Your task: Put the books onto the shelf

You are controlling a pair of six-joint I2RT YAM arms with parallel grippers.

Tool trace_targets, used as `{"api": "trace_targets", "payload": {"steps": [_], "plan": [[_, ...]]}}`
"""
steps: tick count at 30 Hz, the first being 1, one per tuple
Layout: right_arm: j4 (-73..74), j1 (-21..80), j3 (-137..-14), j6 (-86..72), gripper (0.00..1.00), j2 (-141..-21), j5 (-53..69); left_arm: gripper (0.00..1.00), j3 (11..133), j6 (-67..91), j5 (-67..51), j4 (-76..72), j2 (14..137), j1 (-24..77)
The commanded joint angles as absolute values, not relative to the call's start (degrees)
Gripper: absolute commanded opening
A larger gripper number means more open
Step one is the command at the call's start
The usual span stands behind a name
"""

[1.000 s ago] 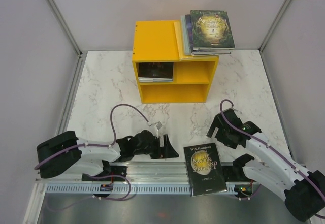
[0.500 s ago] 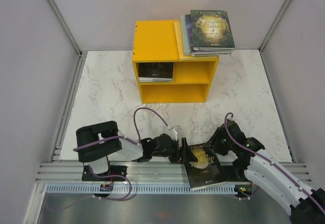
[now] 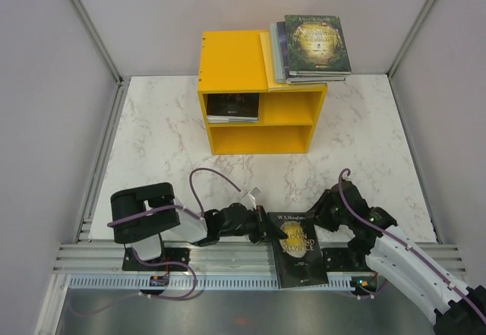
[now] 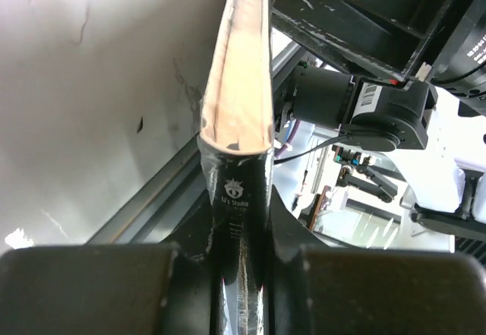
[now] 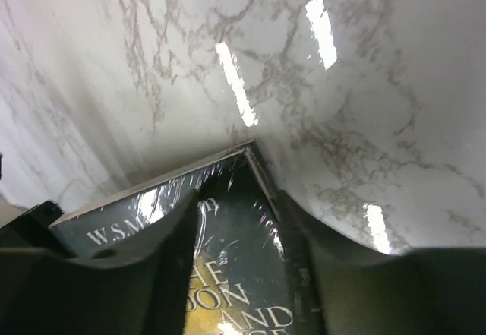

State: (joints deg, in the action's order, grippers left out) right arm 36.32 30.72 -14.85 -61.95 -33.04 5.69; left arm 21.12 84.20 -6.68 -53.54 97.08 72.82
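Left end effector (image 4: 241, 236) clamped on left edge of dark book (image 3: 298, 248), edge seated deep between pads. Right end effector (image 5: 235, 221) astride book's far right corner: fingers apart, true pinch unclear. Book lies at desk (image 3: 167, 145) near edge, partly over rail (image 3: 213, 263), well apart from shelf (image 3: 231, 61). Confirm second hold before lifting. Raise both sides level, no cover bending. Lower compartment looks free.

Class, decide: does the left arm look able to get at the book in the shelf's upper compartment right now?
Probably not yet: the left pincer is shut on the dark book by the near edge. Otherwise the shelf's open front faces it unblocked. Whether it stretches that far is unclear.
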Motion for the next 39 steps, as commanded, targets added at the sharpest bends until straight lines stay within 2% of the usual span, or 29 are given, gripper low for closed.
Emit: {"api": "trace_targets", "payload": {"steps": [1, 3, 4, 5, 11, 16, 17, 21, 25, 28, 39], "plan": [[36.7, 31.9, -15.3, -63.0, 0.57, -33.5, 11.5, 0.02, 20.6, 78.9, -3.3, -52.3, 95.1, 74.3], [36.6, 32.0, -17.3, -62.6, 0.76, -33.0, 11.3, 0.02, 19.4, 78.9, -1.9, -52.4, 93.1, 74.1], [36.6, 32.0, -18.7, -62.5, 0.92, -32.6, 11.3, 0.02, 19.0, 78.8, -1.3, -52.4, 92.1, 73.7], [36.4, 32.0, -19.6, -62.1, 0.98, -32.3, 11.2, 0.02, 17.6, 78.8, -0.9, -52.4, 91.0, 73.5], [29.9, 32.0, -23.5, -62.3, 0.98, -30.1, 12.6, 0.02, 10.5, 76.7, -1.2, -48.2, 74.3, 64.8], [17.6, 32.9, -17.6, -66.8, 0.98, -31.5, 18.4, 0.02, 9.7, 72.3, -3.3, -27.1, 52.6, 55.8], [13.4, 33.1, -16.6, -67.5, 0.98, -32.1, 19.2, 0.02, 10.3, 71.6, -3.9, -24.1, 45.2, 52.4], [3.5, 37.8, -13.3, -71.4, 0.98, -33.9, 17.2, 0.02, 13.0, 67.3, -5.9, -11.9, 32.7, 45.9], [-4.1, 43.4, -12.7, -73.2, 0.98, -38.0, 13.5, 0.02, 12.8, 67.9, -10.2, -10.1, 30.9, 41.1], [-11.9, 47.4, -12.7, -75.3, 0.98, -42.7, 10.8, 0.02, 9.1, 72.0, -14.2, -19.0, 32.7, 38.4], [-22.6, 50.9, -10.4, -79.1, 0.94, -44.9, 8.8, 0.02, 2.6, 79.9, -21.9, -32.1, 35.0, 32.4]]}}
